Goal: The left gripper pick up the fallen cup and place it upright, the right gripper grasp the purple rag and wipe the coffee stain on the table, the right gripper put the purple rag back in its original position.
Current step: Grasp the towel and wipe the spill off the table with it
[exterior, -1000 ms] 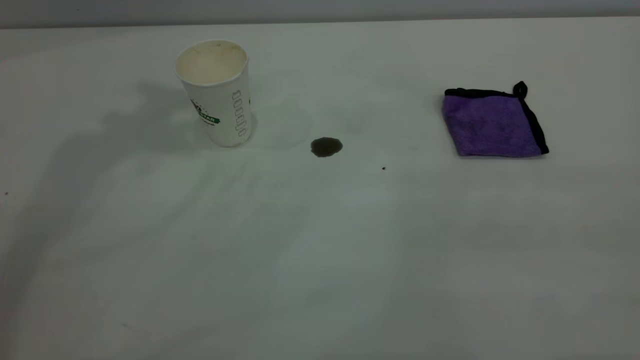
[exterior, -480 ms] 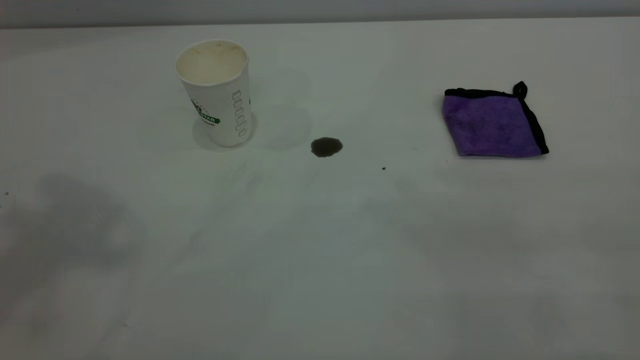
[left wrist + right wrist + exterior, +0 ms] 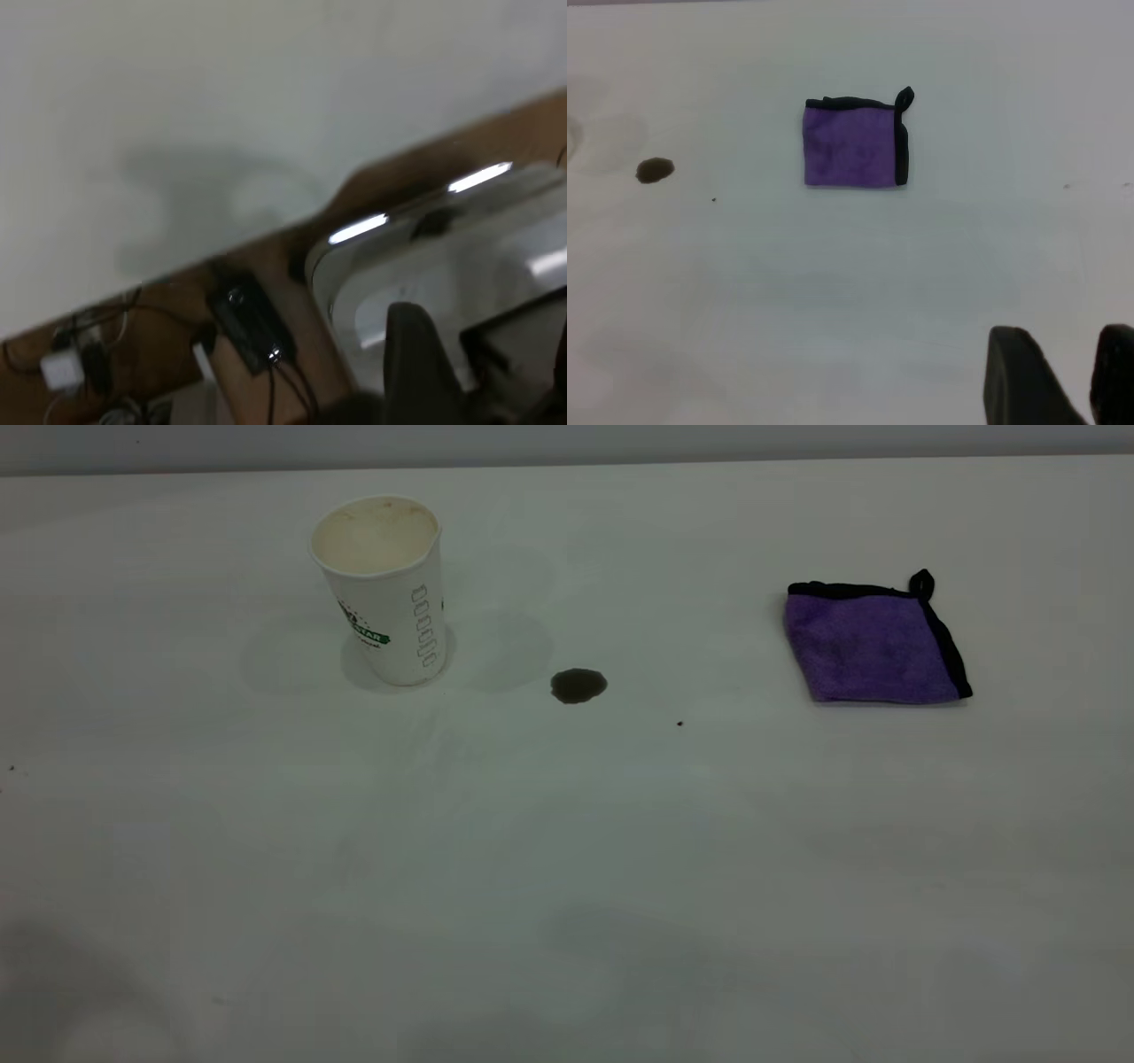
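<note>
The cup [image 3: 383, 589] stands upright on the table [image 3: 567, 868] at the back left, mouth up, with nothing holding it. The coffee stain [image 3: 578, 685] lies just right of the cup; it also shows in the right wrist view [image 3: 654, 170]. The purple rag [image 3: 873, 642] lies flat at the back right, its black loop at the far corner. In the right wrist view the rag [image 3: 853, 143] is well ahead of my right gripper [image 3: 1081, 363], which hangs empty above bare table with a narrow gap between its jaws. My left gripper [image 3: 425, 372] is over the table's edge, far from the cup.
A tiny dark speck [image 3: 679, 724] sits between the stain and the rag. The left wrist view shows the table's edge, a brown floor with cables and a black box [image 3: 252, 323], and a white rounded base [image 3: 425, 266].
The cup, stain and rag have not moved. The soft arm shadows on the table have slid from the left middle toward the near edge.
</note>
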You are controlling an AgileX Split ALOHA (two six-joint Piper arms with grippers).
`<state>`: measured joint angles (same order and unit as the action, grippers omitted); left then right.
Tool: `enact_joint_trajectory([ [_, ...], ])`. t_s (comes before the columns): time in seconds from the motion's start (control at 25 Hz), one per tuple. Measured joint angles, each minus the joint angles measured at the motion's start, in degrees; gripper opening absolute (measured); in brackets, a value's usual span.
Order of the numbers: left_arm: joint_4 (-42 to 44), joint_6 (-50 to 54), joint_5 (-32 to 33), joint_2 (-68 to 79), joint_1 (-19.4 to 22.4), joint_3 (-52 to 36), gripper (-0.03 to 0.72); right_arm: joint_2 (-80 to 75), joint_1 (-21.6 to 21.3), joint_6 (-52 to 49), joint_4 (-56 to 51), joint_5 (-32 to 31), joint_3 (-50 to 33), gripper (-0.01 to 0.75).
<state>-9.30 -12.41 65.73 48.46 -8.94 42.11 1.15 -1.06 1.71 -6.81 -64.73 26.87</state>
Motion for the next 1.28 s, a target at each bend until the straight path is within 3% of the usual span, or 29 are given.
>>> enact_joint_trajectory([
  [0.32,1.76,2.46,-2.32,-18.16,0.00,-13.31,0.414,0.00,0.00,0.00,0.00,0.00,0.00,0.240],
  [0.84,6.25,7.17,-2.24,-35.86,0.17,-13.63,0.414,0.00,0.00,0.00,0.00,0.00,0.00,0.240],
  [1.16,6.13,7.22,-1.76,-48.23,9.17,-13.63,0.414,0.00,0.00,0.00,0.06,0.00,0.00,0.240],
  [1.28,6.07,7.22,-1.38,-49.56,10.36,-13.63,0.414,0.00,0.00,0.00,0.00,0.00,0.00,0.240],
])
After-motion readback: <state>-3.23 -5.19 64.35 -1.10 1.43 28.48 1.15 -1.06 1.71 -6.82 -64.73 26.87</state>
